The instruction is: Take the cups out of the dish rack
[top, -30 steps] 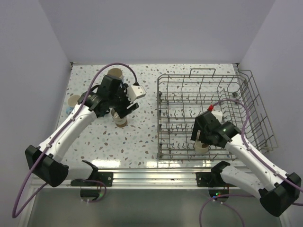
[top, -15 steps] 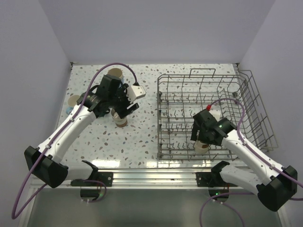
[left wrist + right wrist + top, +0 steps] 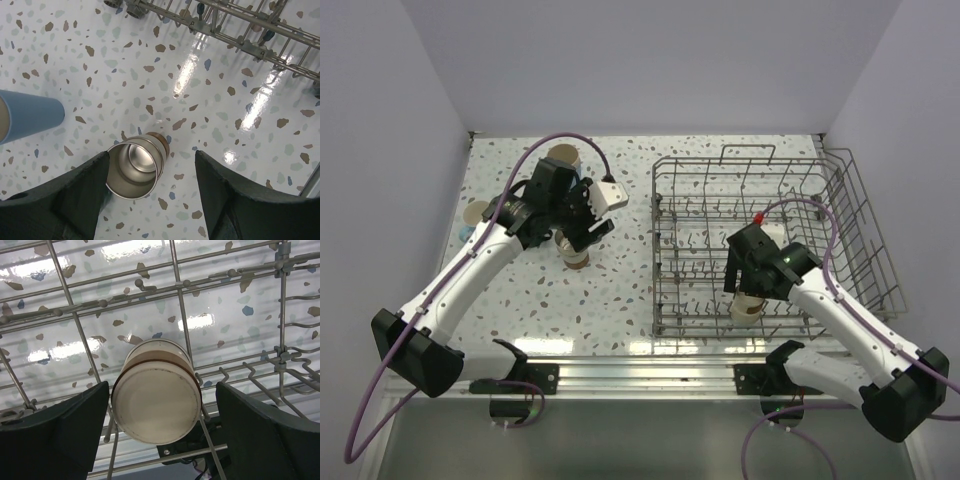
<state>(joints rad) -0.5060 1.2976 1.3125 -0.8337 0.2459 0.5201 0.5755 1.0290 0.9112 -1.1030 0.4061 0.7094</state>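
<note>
The grey wire dish rack (image 3: 860, 230) stands on the right half of the table. One short beige-and-brown cup (image 3: 747, 310) sits upside down at its near edge. In the right wrist view this cup (image 3: 156, 400) lies between the spread fingers of my right gripper (image 3: 160, 396), which is open and has not closed on it. My left gripper (image 3: 576, 234) hangs open over another short cup (image 3: 134, 167), which stands upright on the table with its steel inside showing. That cup's rim is close to the left finger (image 3: 85, 185), with a wide gap to the right one.
A light blue tumbler (image 3: 30, 116) stands left of the left gripper. This tall tumbler (image 3: 563, 158) is at the back left and a beige cup (image 3: 475, 213) by the left wall. The rack's left side (image 3: 240, 30) lies to the right of the left gripper. Rack wires (image 3: 75, 325) surround the right gripper.
The right arm has shifted a little to the left over the upside-down cup. The left arm has barely moved.
</note>
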